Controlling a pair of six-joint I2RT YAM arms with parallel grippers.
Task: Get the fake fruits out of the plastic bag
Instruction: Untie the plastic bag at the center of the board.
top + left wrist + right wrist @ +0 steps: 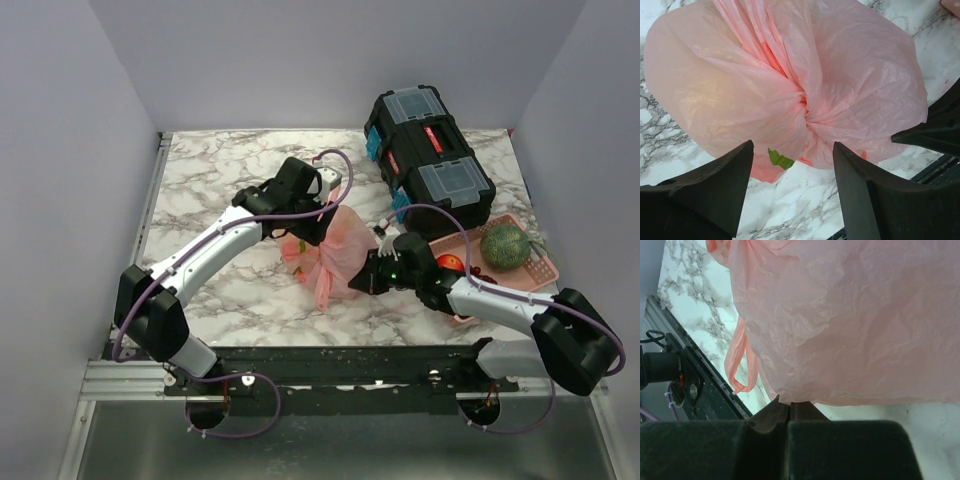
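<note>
The pink plastic bag [340,252] lies bunched at mid-table, twisted into a knot-like gather [804,102]. The fake fruits are hidden inside it. The green patches are print on the bag itself, and a faint yellow tint [715,107] shows through the film. My left gripper [332,212] hovers at the bag's far side. It is open [792,150], with marble between its fingers [722,187] and the bag just ahead. My right gripper [366,281] is shut [789,406], its tips pinching the bag's lower edge [850,320]. A loop handle [738,367] hangs free.
A black toolbox [428,152] stands at the back right. To its front, a rigid pink basket [535,268] holds a green netted melon [505,243] and a red apple [450,263]. Walls close in on three sides, and a metal rail [300,365] runs along the near edge.
</note>
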